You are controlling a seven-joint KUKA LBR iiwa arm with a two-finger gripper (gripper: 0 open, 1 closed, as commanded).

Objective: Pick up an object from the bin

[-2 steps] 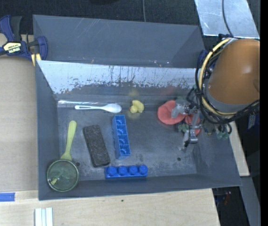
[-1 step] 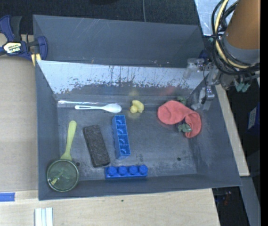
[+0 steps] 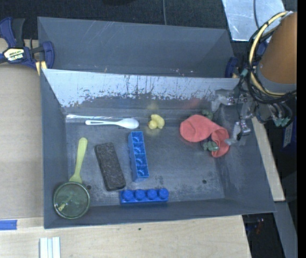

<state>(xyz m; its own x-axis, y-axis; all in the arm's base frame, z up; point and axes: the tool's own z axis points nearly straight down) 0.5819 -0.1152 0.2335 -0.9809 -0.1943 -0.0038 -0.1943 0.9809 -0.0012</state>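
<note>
A: Bin (image 3: 142,52), grey metal. Where's the gripper (image 3: 240,127)?
B: Just right of the red soft lump (image 3: 198,129), low, close against its small lower-right lobe. Open or closed: can't tell.
A: Which way is the lump from it?
B: Left, slightly up. The lump's long axis runs upper-left to lower-right, with the low end nearest the gripper. Probably the target, my guess. Not held.
A: Rest?
B: All left of the lump, except a dark green thing under and against it. Green strainer (image 3: 73,195) farthest, down-left. Then black block (image 3: 109,166), long blue brick (image 3: 138,155), blue studded brick (image 3: 144,195) below it, and white spoon (image 3: 115,123). Yellow duck (image 3: 156,122) is nearest, apart from the lump and the dark green thing.
</note>
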